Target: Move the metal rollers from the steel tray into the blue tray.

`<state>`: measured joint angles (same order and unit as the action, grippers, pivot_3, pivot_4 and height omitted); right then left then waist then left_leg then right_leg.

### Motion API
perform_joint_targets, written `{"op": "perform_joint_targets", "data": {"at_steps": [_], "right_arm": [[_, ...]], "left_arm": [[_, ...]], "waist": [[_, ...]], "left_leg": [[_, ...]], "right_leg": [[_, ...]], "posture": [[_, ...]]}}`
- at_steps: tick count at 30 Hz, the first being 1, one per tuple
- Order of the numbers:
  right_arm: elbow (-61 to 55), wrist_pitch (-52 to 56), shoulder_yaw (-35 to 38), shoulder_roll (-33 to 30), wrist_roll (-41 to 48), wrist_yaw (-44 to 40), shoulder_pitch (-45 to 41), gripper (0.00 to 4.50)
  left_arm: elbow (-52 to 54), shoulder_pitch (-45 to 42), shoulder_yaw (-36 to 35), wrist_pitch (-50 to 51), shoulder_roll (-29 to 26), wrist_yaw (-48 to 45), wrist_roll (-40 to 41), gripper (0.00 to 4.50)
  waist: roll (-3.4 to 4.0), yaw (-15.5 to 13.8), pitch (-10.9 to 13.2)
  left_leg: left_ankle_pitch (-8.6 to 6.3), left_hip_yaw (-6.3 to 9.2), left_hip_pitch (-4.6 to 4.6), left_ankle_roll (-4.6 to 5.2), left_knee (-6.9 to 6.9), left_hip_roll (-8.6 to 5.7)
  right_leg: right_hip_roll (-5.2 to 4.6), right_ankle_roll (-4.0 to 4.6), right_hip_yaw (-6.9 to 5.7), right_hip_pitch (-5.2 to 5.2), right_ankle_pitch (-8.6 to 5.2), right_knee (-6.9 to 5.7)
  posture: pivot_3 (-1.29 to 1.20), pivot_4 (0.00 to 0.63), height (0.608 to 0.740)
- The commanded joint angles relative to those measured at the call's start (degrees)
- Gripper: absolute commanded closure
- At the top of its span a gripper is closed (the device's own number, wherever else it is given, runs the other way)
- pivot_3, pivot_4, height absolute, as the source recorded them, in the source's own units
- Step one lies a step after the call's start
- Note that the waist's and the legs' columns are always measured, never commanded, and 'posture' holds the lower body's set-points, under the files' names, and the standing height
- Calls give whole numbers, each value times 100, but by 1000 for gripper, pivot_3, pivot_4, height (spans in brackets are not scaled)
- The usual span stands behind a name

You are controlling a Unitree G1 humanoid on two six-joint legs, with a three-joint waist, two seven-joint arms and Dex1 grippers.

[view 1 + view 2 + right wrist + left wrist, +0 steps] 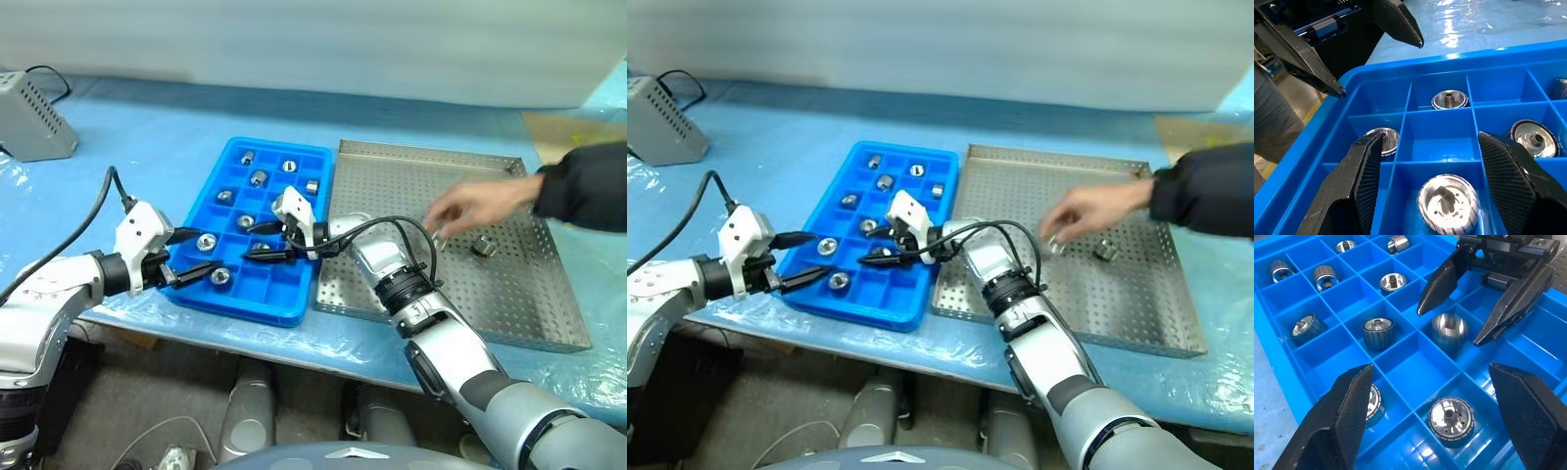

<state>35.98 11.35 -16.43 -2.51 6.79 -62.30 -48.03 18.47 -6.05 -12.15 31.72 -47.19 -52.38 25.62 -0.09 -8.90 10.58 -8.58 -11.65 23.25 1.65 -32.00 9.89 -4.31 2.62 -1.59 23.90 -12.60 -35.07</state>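
The bright blue plastic tray [263, 235] with its grid of small square compartments lies just beside the large grey perforated steel tray [509, 294], touching it or nearly so, and this probably keeps the way between them short. Several shiny silver metal rollers [1377, 331] already sit in it, one in each compartment, so they cannot roll against each other.

The right gripper [1452, 320] hangs low over the middle of the blue tray with its two black fingers spread apart. One roller [1449, 329] is directly under them and looks blurred, with no finger touching it. It seems the roller is just being let go into its compartment; the gripper holds nothing. In the right wrist view a roller [1447, 201] lies between the open fingers, on the floor of a cell. The right arm reaches across from the steel tray side, the forearm bent over the rim, the gripper pointing nearly level toward the left.

The left gripper [196, 252] waits at the near left edge of the blue tray, its fingers wide open and empty, pointing inward over two rollers.

At the steel tray two rollers remain, and a person's hand [477, 209] in a dark sleeve reaches over the tray with one at its fingertips.
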Motion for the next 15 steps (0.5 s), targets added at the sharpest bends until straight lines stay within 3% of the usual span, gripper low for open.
{"op": "perform_joint_targets", "data": {"at_steps": [1,9,15], "right_arm": [[-375,17,193,-143,108,43,12,1295],[-1342,402,526,-669,301,208,251,1295],[-2195,807,930,-1319,387,607,664,1295]], "left_arm": [[-84,-270,163,-185,25,-96,-3,503],[-784,-1114,817,-482,310,-338,-170,503],[-1650,-2054,1550,-888,835,-657,-485,503]], "waist": [[-1,12,0],[-3,102,-2],[-5,206,-3]], "left_leg": [[1,0,0,-2,-1,0],[9,-4,1,-12,-3,1],[10,-7,-2,-13,-19,-1]], "right_leg": [[0,0,1,0,0,0],[2,4,5,15,-2,-23],[2,5,13,11,-2,-34]], "posture": [[236,150,740],[98,150,740],[-28,150,740]]}}
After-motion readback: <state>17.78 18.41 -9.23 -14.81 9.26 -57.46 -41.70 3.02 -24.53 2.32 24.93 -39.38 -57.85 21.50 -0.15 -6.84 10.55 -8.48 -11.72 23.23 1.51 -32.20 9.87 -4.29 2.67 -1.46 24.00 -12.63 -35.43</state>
